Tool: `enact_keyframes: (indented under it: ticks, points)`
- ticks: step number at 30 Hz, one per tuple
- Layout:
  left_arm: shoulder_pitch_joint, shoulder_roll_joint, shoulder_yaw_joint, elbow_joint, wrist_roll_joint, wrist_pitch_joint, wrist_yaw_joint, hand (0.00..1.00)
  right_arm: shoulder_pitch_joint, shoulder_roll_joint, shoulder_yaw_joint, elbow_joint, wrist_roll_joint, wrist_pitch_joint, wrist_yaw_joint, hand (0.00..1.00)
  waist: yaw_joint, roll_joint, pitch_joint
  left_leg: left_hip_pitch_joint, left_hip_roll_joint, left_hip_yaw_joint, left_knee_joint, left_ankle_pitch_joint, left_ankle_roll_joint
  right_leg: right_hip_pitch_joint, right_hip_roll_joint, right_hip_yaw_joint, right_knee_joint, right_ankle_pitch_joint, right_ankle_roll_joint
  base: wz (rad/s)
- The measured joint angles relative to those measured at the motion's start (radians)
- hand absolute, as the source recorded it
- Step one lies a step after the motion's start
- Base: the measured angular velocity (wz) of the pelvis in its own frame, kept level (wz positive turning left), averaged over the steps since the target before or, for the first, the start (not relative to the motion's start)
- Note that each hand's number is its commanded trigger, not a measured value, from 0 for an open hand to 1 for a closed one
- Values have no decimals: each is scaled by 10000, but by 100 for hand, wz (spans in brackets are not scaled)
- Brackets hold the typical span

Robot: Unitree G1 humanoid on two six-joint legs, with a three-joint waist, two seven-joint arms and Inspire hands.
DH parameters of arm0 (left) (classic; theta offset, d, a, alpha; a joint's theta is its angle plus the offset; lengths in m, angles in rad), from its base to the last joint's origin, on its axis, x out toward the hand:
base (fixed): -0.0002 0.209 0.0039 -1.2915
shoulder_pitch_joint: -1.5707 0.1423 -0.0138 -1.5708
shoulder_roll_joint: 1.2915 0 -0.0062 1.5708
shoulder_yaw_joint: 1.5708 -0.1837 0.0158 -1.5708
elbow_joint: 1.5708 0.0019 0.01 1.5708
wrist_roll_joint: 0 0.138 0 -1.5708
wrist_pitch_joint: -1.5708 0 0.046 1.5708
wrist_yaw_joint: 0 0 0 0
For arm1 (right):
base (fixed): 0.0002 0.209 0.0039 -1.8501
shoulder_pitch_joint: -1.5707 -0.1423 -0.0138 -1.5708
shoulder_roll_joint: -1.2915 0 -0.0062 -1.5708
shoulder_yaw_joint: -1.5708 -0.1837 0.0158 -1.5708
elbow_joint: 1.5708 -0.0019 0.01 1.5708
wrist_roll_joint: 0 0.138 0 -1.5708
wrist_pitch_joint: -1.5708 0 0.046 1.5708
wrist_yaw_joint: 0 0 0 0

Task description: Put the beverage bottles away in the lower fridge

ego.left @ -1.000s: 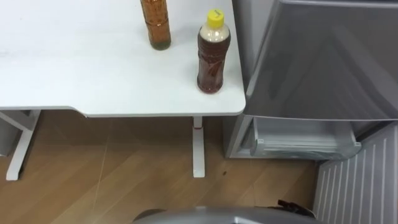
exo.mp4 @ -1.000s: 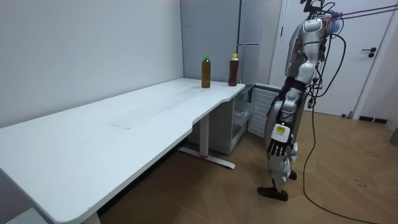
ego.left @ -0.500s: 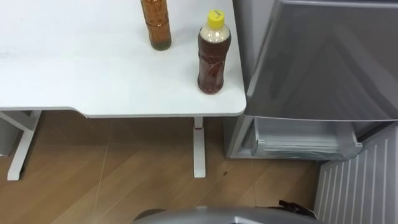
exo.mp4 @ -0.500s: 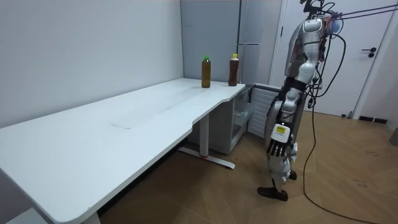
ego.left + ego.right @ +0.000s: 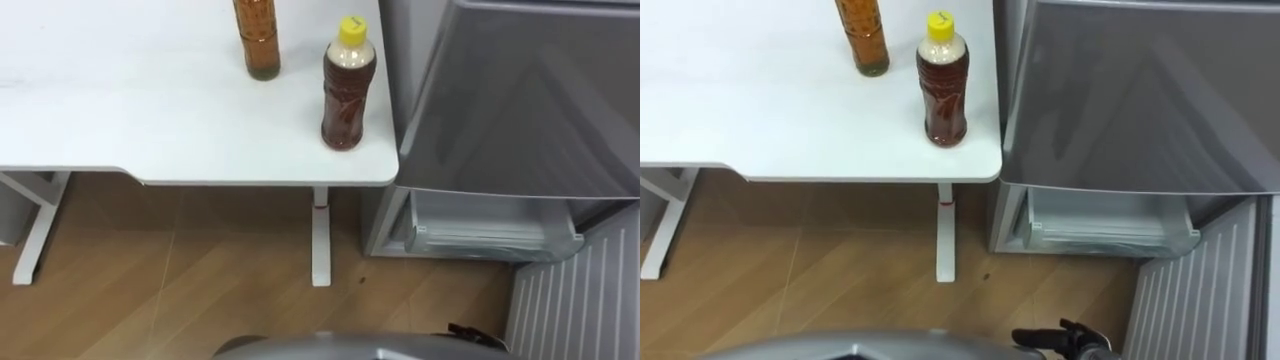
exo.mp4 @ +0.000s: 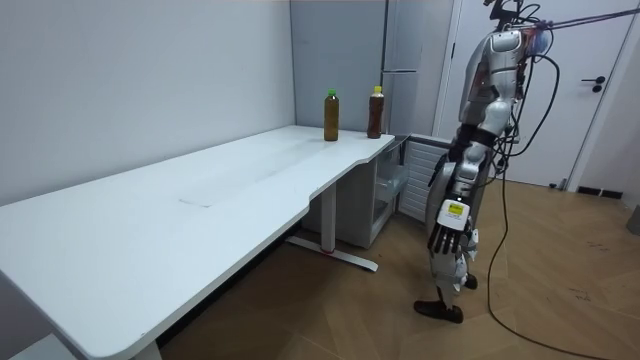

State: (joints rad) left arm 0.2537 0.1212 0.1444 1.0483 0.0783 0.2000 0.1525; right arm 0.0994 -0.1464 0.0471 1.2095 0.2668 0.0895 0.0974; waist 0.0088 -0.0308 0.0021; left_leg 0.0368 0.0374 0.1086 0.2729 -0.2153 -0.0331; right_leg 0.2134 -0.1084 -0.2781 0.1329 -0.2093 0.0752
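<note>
Left hand (image 6: 447, 238) hangs by the thigh, fingers loose and straight; right hand (image 5: 1060, 338) shows at the bottom of the view, its dark fingers open. Both drinks stand on the white table (image 5: 120, 100): yellow-capped bottle (image 5: 346, 85) at the corner beside the open lower fridge (image 5: 490, 225), green-capped bottle (image 6: 331, 118) behind and to its left. The cap's mark is illegible.

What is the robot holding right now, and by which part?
Nothing visible: the yellow-capped bottle and green-capped bottle stand on the table; the left hand hangs empty.

We see a white table (image 5: 150, 120). The dark brown bottle (image 5: 346, 95) has a yellow cap, and the amber bottle (image 5: 259, 40) a green one. The fridge (image 5: 520, 100) is grey. The floor (image 5: 200, 290) is brown wood in planks. The left hand (image 6: 446, 238) is black.
</note>
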Motion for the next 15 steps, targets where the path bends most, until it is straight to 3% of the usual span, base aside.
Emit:
enact_keyframes:
  ticks: [3, 6, 9, 11, 15]
  points:
    - [7, -4, 490, -176, -1833, -114, 660, 0, -12, -1, 76, -12, -19, 4, -109, 0, 18, 6, 0, 18, -4, -14, -42, 0, 0, 42, -1, -26, -4, -1, 1, 1]
    - [97, 3, 961, -539, -2950, -243, 1181, 0, 12, -31, 70, -21, -24, 8, -106, 0, 66, 11, 0, 18, -15, -56, -21, -1, 2, 93, -10, -103, -8, -3, 4, 7]
    - [159, -2, 1294, -1114, -3925, -665, 1986, 0, 113, -78, 78, -31, 27, -4, -118, 0, 283, 19, -7, 13, -59, -166, -15, 3, 8, 144, -31, -219, -3, -11, 17, 10]
    - [144, -39, 1655, -1510, -4533, -966, 2632, 0, 153, -98, 68, -34, -36, -5, -149, 0, 531, 105, -63, 37, -89, -214, -9, 9, 17, 158, -52, -265, 7, -15, 25, 6]
    - [214, -47, 2323, -2135, -5809, -1437, 3815, 0, 209, -129, 44, -44, -98, -4, -208, 0, 717, 115, -65, 200, -155, -307, -37, 1, 34, 347, -103, -365, 12, -35, 58, 7]
